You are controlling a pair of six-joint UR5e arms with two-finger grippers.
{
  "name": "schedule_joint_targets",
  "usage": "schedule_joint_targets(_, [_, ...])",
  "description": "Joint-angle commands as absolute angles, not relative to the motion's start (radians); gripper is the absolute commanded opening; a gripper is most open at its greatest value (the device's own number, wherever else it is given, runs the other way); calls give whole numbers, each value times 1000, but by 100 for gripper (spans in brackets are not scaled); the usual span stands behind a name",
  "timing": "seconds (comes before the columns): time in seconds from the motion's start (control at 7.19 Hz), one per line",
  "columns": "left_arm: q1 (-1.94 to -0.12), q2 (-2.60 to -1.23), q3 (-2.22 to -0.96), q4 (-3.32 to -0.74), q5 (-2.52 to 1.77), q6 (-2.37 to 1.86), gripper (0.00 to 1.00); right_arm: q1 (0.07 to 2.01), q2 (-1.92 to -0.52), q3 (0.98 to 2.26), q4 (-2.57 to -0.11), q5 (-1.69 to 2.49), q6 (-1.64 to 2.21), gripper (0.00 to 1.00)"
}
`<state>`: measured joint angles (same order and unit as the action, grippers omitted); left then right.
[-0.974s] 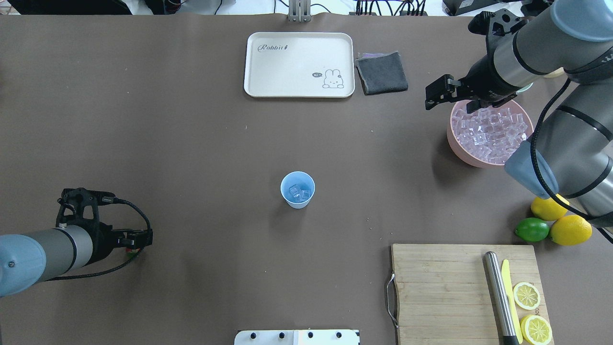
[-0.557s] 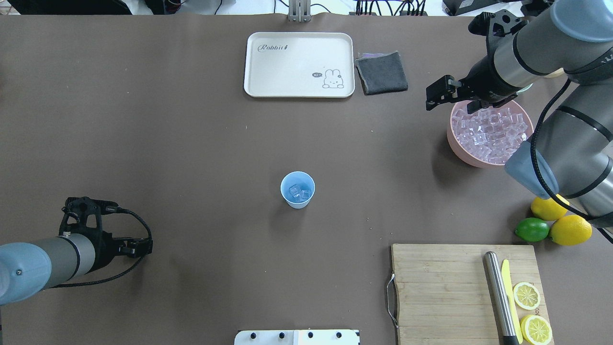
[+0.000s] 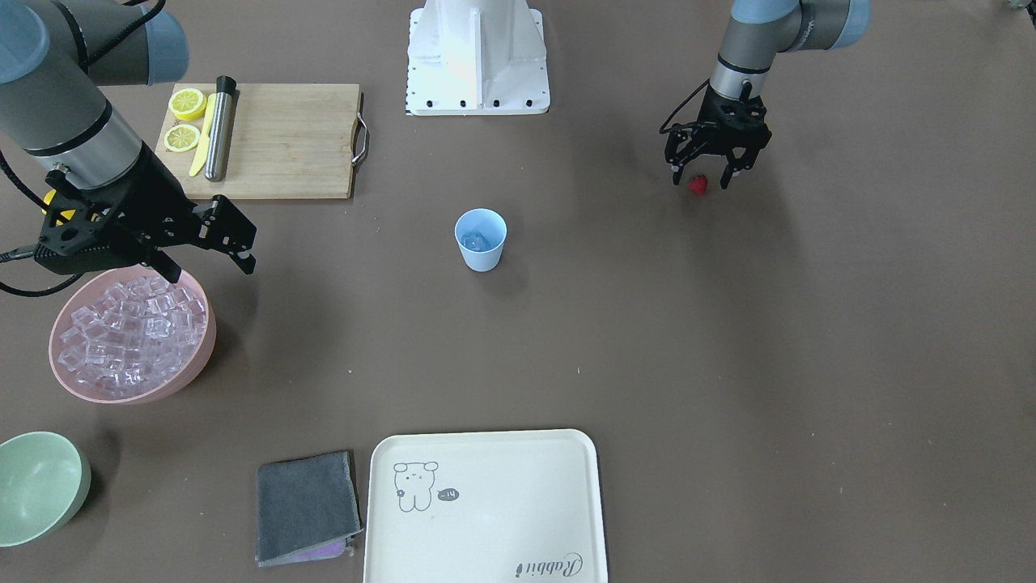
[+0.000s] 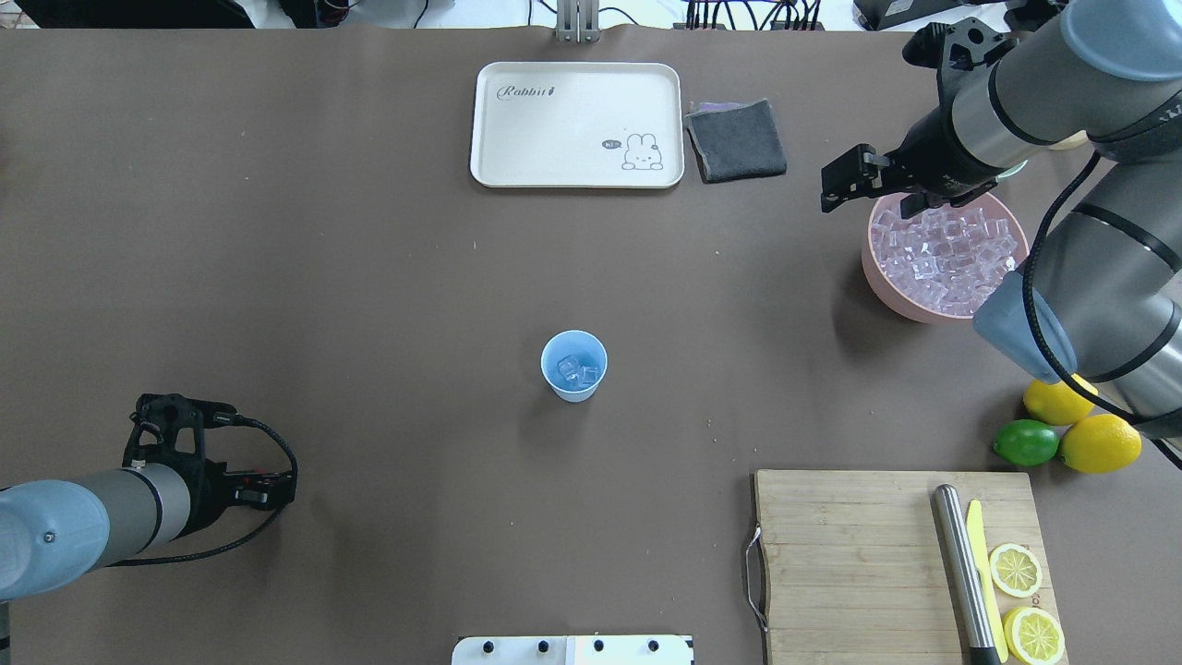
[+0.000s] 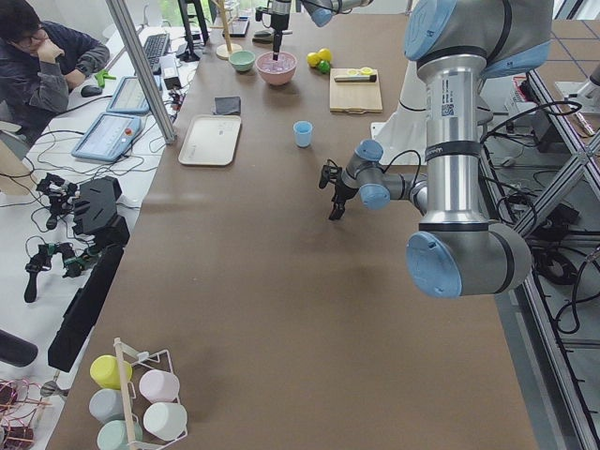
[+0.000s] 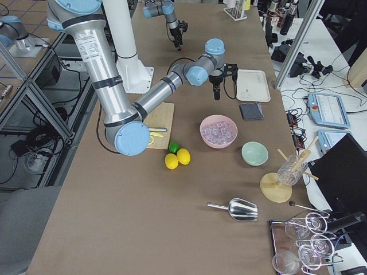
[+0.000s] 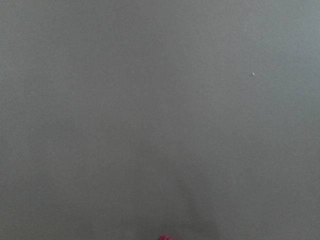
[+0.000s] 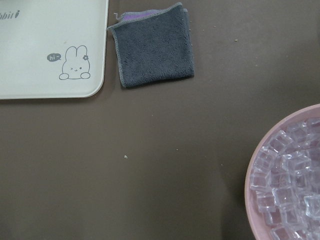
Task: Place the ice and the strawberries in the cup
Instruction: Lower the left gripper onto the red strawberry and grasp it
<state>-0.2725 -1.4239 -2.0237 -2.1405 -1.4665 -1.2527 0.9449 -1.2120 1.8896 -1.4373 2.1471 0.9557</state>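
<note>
Ice in upright cup — strawberry apart

Table inventory: several cups, one strawberry, two bowls, one tray, one cloth, one board, two lemons, one lime, two lemon halves, one knife, one steel rod; ice cubes many.

You can read two markings, both on the cream tray: the script word "Rabbit" at one corner, and "hi" in a bubble beside the drawn rabbit.

Strawberry cut off by left wrist view's bottom edge; pink bowl cropped at right wrist view's corner.
</note>
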Motion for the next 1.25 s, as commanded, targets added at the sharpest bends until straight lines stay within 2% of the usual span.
schedule_joint_targets(0.0, [-267,-1390,-2022,-2192,-1468,-1253,2,945,-1213,1894,-1437,2148,957,99])
schedule_joint_targets(0.42, [-290,-1341,-2029,-2263,-1474,-1244,0,946,-1219,1910,-1437,2154,962,99])
schedule_joint_targets(0.7, [-420,-1362,-2109,-2264,-1614,-1241,0,946,-1235,1931,-1437,2155,969,99])
schedule_joint_targets(0.83, [-501,-1418,-2102,-2261,-1700,-1238,0,945,-1235,1930,-1437,2157,969,99])
schedule_joint_targets(0.97, [-530,-1537,-2073,-2241,-1706,-1208,0,945,-1235,1927,-1439,2157,968,99])
schedule_joint_targets(1.11, [-579,-1713,-2001,-2158,-1707,-1206,0,945,-1233,1921,-1439,2155,960,99])
